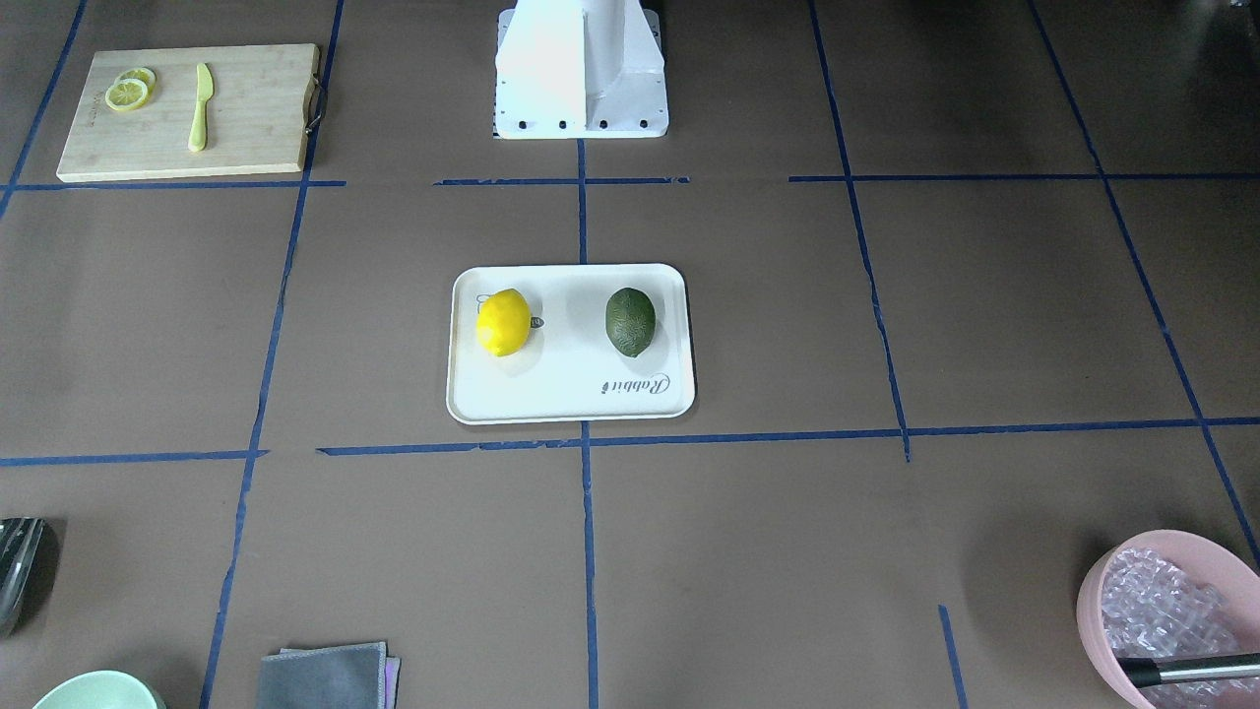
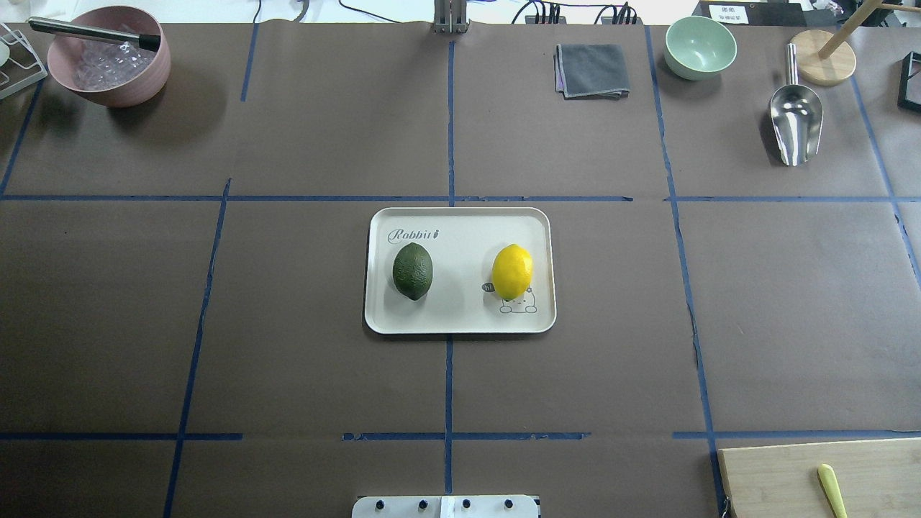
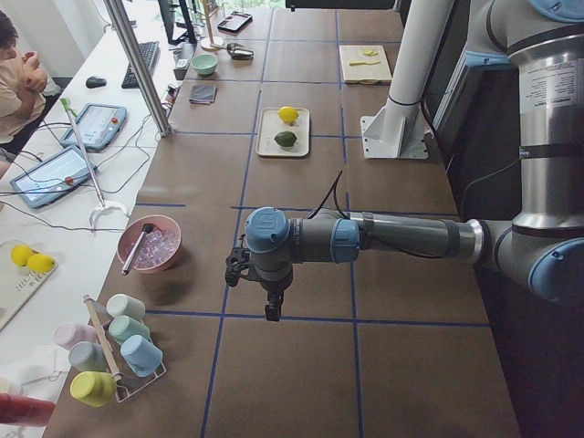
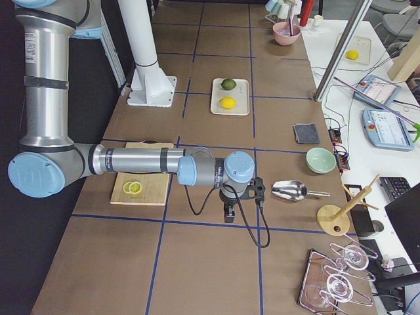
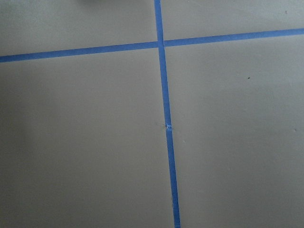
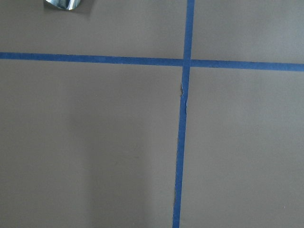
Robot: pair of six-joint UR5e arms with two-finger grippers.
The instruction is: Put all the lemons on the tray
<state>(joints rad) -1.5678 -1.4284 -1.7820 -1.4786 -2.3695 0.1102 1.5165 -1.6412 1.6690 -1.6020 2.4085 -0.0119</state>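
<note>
In the front-facing view, the yellow lemon and the green lemon both lie inside the cream tray. They do not touch, and their long axes point toward the robot base.

In the overhead view, the yellow one looks smooth and glossy, and the green one is dimpled (rather matte).

In the left side view, the left pincer hangs over the bare table, well apart from the tray. We cannot tell whether it is spread or pressed together.

In the right side view, the right pincer is equally far from the tray, and its state is also unclear.

We judge that neither arm is nearer and that nothing remains to carry.
</note>
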